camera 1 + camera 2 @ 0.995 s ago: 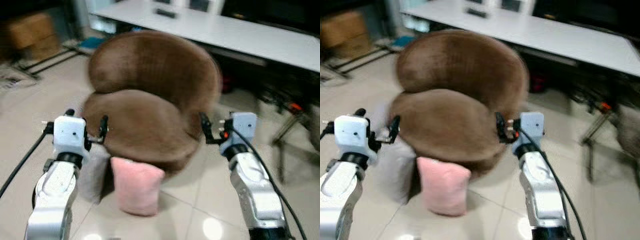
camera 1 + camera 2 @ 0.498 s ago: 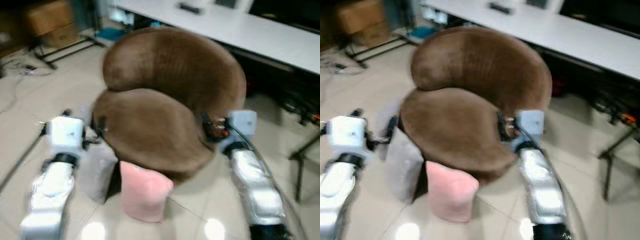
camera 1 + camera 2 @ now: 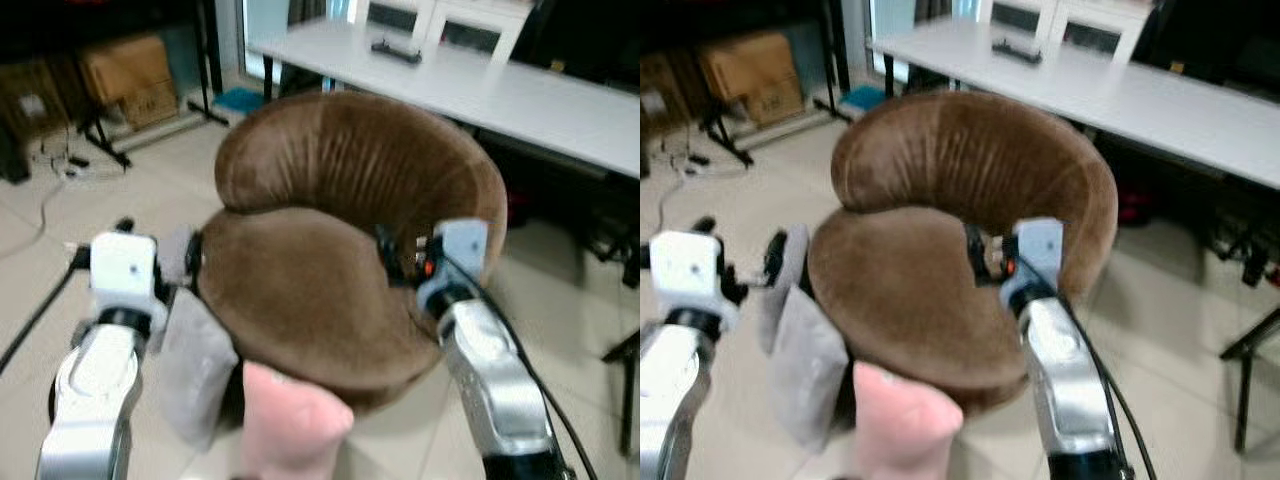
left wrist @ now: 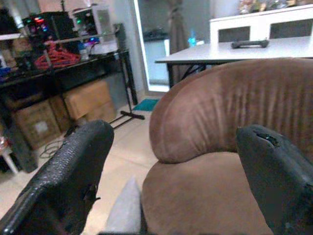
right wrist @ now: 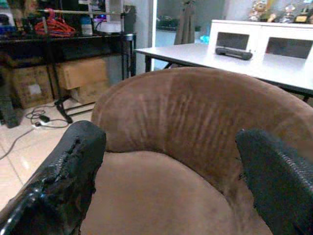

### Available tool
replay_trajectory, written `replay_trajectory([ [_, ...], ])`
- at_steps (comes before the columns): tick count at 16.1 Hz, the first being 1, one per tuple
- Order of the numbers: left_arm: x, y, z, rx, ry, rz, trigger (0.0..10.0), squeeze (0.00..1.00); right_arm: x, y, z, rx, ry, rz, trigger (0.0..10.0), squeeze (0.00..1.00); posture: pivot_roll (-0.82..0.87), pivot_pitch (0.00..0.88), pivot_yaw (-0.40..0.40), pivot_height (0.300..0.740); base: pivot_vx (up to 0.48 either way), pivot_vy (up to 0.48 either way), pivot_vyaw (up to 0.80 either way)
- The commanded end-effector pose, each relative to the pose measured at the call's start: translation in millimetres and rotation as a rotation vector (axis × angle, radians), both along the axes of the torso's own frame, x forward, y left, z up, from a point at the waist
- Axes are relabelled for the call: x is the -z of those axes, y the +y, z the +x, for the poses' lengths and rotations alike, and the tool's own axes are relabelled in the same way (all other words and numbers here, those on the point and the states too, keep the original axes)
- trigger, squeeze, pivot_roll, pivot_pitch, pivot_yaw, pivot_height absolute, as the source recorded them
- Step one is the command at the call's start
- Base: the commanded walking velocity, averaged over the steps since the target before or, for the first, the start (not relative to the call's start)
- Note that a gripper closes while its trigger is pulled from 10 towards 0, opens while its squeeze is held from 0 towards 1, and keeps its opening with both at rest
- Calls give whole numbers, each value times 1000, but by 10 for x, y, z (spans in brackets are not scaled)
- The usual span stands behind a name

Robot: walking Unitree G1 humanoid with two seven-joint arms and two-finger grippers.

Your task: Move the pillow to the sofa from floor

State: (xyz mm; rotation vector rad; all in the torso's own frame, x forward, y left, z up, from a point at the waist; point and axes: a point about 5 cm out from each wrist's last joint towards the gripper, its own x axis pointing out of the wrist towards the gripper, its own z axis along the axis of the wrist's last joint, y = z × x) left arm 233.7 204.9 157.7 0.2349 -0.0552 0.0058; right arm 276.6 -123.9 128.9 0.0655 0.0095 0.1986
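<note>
The round brown velvety sofa chair now looms larger and lower in the head views than a second ago, and the soft pink pillow has slid to the bottom edge, partly cut off. It stands on the tiled floor against the chair's front, beside a grey cushion. The left pincer and right pincer hang with fingers wide apart, holding nothing. A long white table stands behind.

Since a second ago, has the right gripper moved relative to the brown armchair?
Yes. The right gripper has moved inward over the brown round velvet armchair: earlier it hung outside the seat's right edge, now it hovers above the seat cushion, fingers open.
</note>
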Motion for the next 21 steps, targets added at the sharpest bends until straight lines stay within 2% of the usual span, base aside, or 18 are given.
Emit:
replay_trajectory([
  [1, 1, -47, -38, 30, -2, -7, 10000, 0, 60, -128, -14, 37, 14, 0, 10000, 0, 73, 0, -62, 720, 0, 0, 0],
  [5, 0, 11, -101, 23, -1, -7, 10000, 0, 120, -158, -33, 40, 25, -8, 10000, 0, 77, 0, -67, 690, 0, 0, 0],
  [7, -10, 83, -118, -34, -31, 28, 10000, 0, 135, -155, -49, 37, 26, -4, 10000, 0, 78, 0, -70, 675, 0, 0, 0],
  [8, 5, 101, -125, -54, -32, 2, 10000, 0, 142, -153, -57, 36, 27, -2, 10000, 0, 77, 0, -70, 665, 0, 0, 0],
  [13, 55, 59, -159, -50, -30, 31, 10000, 0, 106, -190, -68, 53, 39, -15, 10000, 0, 78, 0, -79, 625, 0, 0, 0],
  [19, 69, 8, -183, 4, -34, -5, 10000, 0, 54, -200, -96, 61, 47, -22, 10000, 0, 79, 0, -80, 621, 0, 0, 0],
  [21, 80, 13, -186, 2, -34, -12, 10000, 0, 34, -183, -87, 46, 44, -60, 10000, 0, 79, 0, -80, 621, 369, 0, 0],
])
